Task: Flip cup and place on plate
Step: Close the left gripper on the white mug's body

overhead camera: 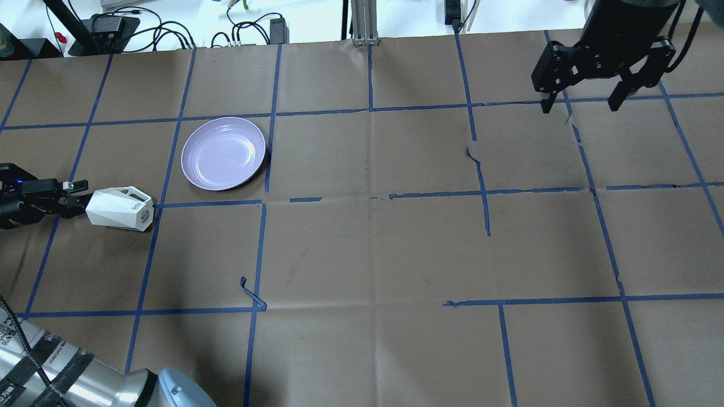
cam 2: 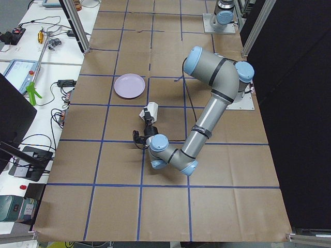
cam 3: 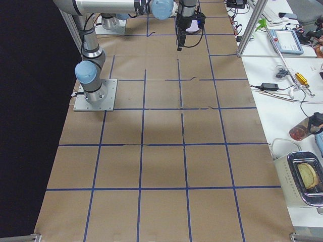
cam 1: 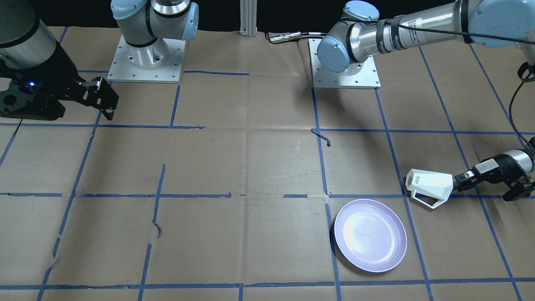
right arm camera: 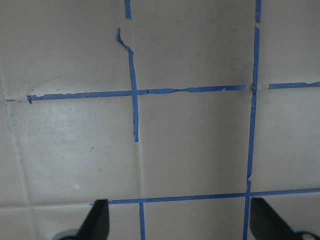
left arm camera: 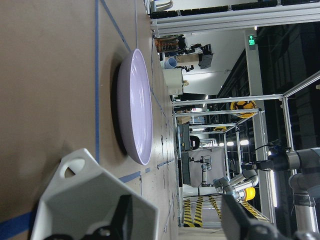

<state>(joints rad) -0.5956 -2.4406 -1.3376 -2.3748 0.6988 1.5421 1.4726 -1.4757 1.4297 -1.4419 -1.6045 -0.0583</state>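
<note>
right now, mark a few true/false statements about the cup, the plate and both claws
1. The cup stands upright on the plate. False: it is tipped on its side, off the plate.
2. The plate has nothing on it. True.
3. The left claw grips the cup at its wide end. True.
4. The right claw holds the plate. False: it is open, holds nothing and is far from the plate.
</note>
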